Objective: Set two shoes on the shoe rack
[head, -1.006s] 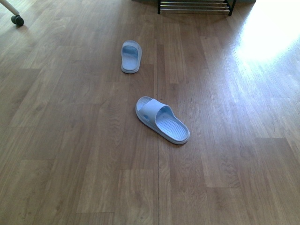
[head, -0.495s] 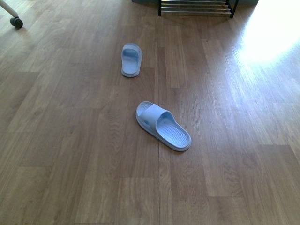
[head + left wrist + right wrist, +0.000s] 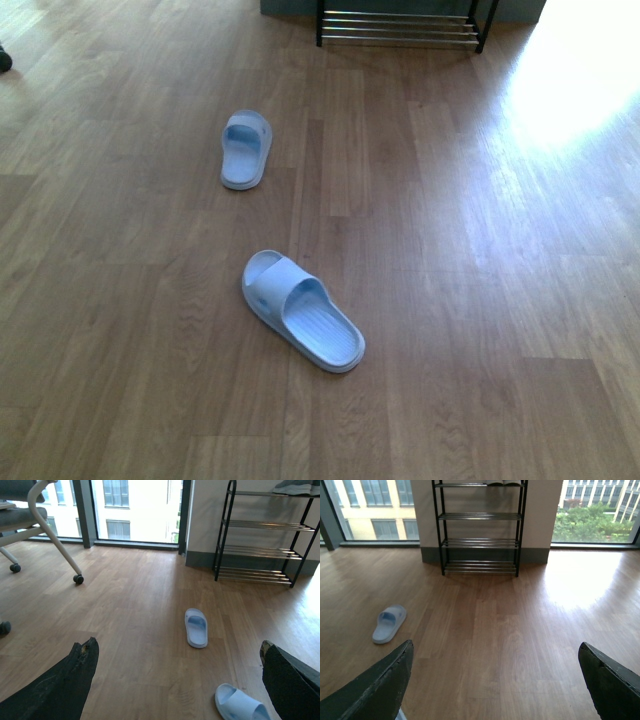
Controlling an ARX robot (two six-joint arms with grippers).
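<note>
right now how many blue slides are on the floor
2. The near slide lies nearest the robot; the far slide lies beyond it, short of the shoe rack. More could lie out of view.

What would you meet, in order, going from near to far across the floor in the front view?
nearer pale blue slide → farther pale blue slide → shoe rack

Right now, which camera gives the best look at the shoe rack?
The right wrist view: the shoe rack stands nearly head-on, with four tiers in frame. The left wrist view shows it at an angle, cut by the picture's edge. The front view catches only its lowest rods at the top edge.
</note>
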